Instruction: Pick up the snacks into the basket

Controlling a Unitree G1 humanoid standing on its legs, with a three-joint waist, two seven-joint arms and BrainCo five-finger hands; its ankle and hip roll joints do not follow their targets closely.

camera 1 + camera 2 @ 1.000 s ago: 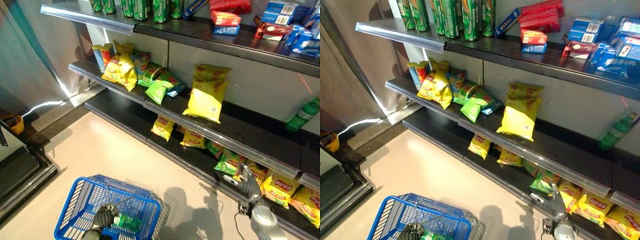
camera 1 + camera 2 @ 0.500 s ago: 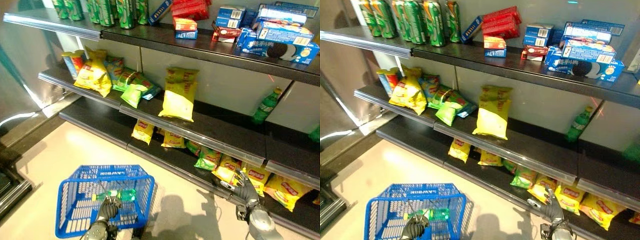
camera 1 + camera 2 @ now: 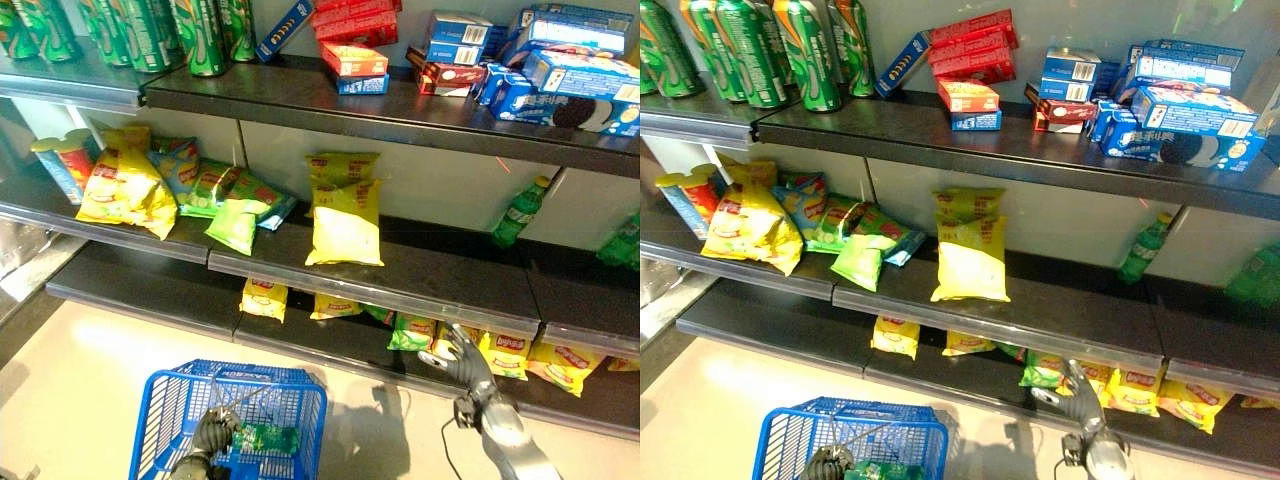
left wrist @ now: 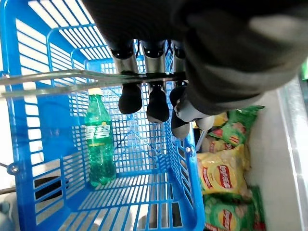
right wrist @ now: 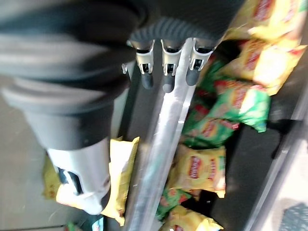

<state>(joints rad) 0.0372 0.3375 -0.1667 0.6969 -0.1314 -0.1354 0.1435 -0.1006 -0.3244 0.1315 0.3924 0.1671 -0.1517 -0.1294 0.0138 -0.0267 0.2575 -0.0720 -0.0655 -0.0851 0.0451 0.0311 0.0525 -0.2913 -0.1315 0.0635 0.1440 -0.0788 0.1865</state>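
Observation:
My left hand is curled round the wire handle of the blue basket, which hangs low over the floor. A green bottle lies inside it. My right hand is open, its fingers straight, just in front of the bottom shelf's metal edge. Past that edge lie green snack bags and yellow snack bags. The green bag and a yellow bag sit either side of the hand. A large yellow bag leans on the middle shelf.
More yellow and green bags and chip canisters crowd the middle shelf's left, with green bottles at its right. The top shelf carries green cans, red boxes and blue biscuit boxes. Pale floor lies before the shelves.
The whole picture has shifted, so the camera has moved and faces the shelves more squarely. My left hand keeps hold of the basket handle; my right hand stays open by the bottom shelf.

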